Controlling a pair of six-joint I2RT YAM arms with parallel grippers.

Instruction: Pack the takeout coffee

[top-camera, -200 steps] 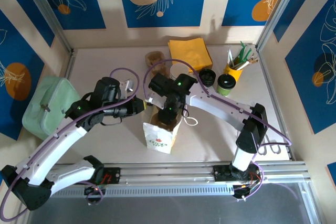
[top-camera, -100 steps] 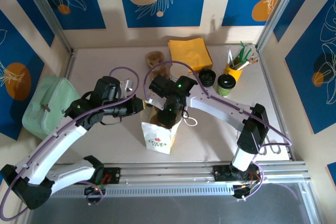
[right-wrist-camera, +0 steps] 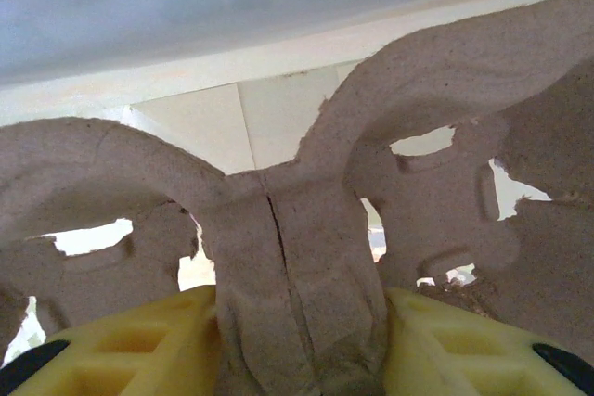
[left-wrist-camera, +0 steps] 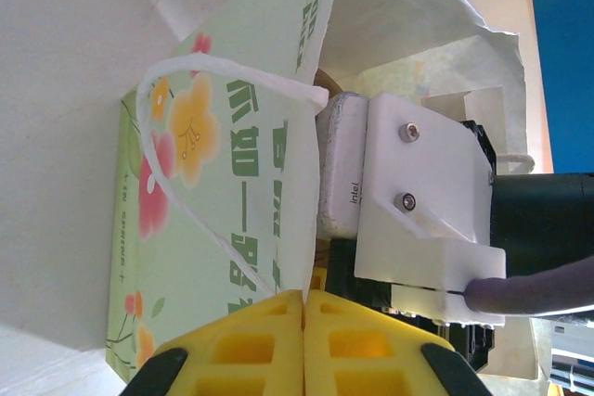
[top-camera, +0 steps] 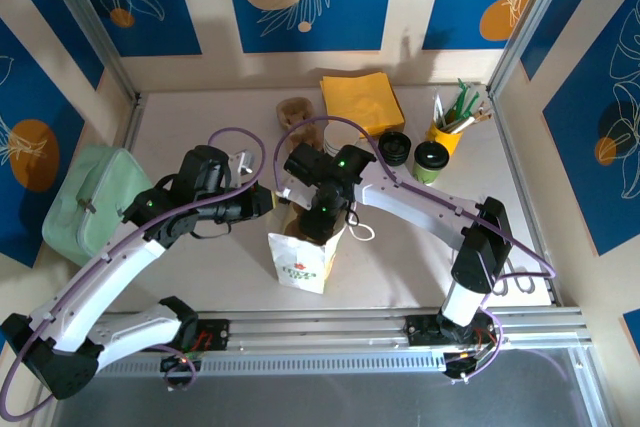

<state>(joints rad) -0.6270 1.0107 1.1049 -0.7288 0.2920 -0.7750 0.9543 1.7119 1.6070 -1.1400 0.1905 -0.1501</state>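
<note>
The left pincer (left-wrist-camera: 304, 296) pinches the bag (left-wrist-camera: 232, 164) by its rim; the right pincer (right-wrist-camera: 302, 322) clamps the pulp tray (right-wrist-camera: 278, 220). I'd hold the mouth wide and lower the tray level.

The left arm (top-camera: 110, 272) and right arm (top-camera: 420, 202) are bent inward, left claw (left-wrist-camera: 304, 296) pinched on a bag (left-wrist-camera: 232, 164), right claw (right-wrist-camera: 297, 322) clamped on a carrier (right-wrist-camera: 278, 220).

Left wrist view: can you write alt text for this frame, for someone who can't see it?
The left gripper, yellow fingers shut, pinches the rim of a white paper bag printed with flowers and green characters. The right arm's white wrist-camera mount sits in the bag's open mouth; a white cord handle loops across the printed side.
</note>
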